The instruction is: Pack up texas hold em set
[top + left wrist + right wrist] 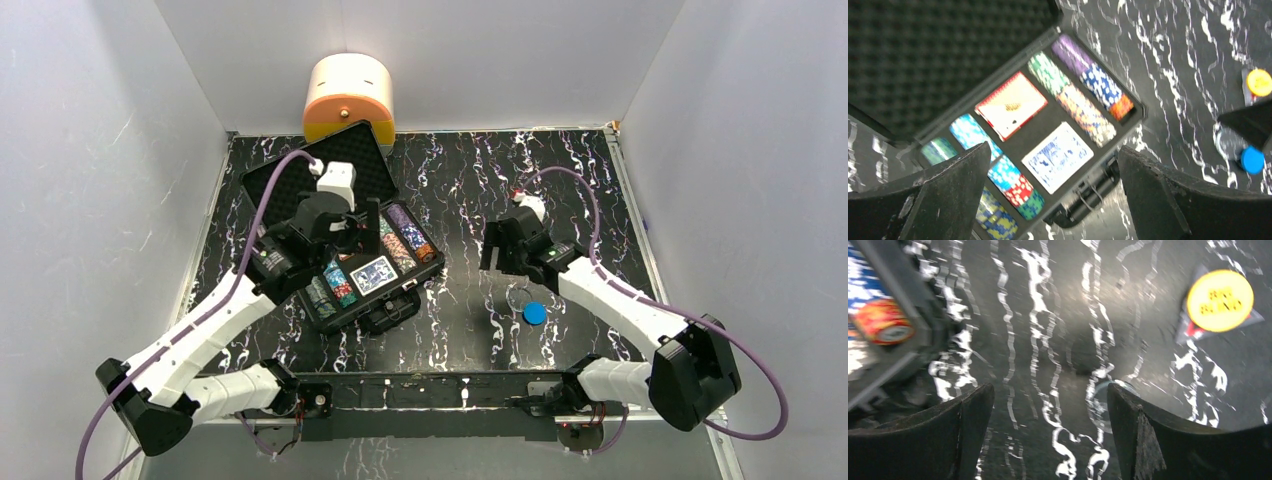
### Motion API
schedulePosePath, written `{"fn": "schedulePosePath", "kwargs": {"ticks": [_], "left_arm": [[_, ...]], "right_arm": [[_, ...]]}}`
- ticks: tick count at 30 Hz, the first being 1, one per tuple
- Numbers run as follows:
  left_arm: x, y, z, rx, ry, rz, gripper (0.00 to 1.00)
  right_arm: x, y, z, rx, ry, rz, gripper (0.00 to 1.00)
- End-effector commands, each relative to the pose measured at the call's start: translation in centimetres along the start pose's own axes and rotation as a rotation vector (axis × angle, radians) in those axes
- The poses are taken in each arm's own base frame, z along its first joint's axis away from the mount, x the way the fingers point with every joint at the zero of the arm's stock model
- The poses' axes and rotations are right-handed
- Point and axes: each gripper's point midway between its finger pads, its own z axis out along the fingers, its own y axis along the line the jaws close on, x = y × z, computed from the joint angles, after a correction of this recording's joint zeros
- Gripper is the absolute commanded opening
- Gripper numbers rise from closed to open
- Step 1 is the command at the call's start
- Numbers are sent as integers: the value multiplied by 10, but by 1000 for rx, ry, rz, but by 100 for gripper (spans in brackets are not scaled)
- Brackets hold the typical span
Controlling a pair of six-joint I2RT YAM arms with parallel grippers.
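A black hard briefcase (370, 312) lies open on the left half of the black, white-veined bench (460, 170). Its egg-crate foam lid (948, 55) leans back towards a cream-and-orange rounded container (348, 98) at the rear wall. Rows of multicoloured poker chips (1083, 110) fill the slots of the tray. A red-backed card deck (1011, 105) and a blue-backed card deck (1057, 156) lie flat in the middle pockets, the blue one nearer the latched front edge.

The left gripper (1053, 155) hangs above the open tray, its two dark fingers (948, 190) spread wide with nothing between them.

The right gripper (1049, 390) hovers over bare bench to the right of the case, apart from it. It is likewise splayed and holds nothing. A faint see-through ring (1105, 400) lies on the bench just beside its right finger.

A round blue disc (534, 313) lies flat on the bench below the right arm's forearm, well apart from the case. A round yellow disc (1220, 300) printed with dark lettering sits further back. It rests on a small dark patch with a red edge that I cannot identify.
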Motion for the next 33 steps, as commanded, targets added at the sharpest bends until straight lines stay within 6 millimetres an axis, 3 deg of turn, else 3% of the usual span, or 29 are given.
{"fn": "schedulePosePath", "kwargs": {"ticks": [1, 7, 13, 18, 21, 27, 30, 33], "left_arm": [[33, -23, -6, 150, 78, -100, 98], [64, -44, 0, 252, 152, -152, 98], [69, -48, 5, 259, 179, -133, 98], [66, -46, 5, 251, 168, -123, 98], [67, -43, 4, 242, 161, -122, 98], [67, -40, 3, 233, 158, -121, 98], [62, -33, 2, 199, 135, -126, 98], [40, -17, -7, 137, 45, -156, 98]], "right_arm": [[28, -43, -2, 139, 101, 48, 91], [63, -64, 11, 191, 234, 27, 92], [84, -70, 26, 190, 333, 0, 92], [91, -77, 33, 241, 365, 8, 82], [94, -75, 33, 237, 387, 18, 68], [81, -66, 31, 203, 355, 33, 54], [60, -51, 28, 147, 301, 28, 53], [33, -25, 21, 70, 255, 28, 53]]}}
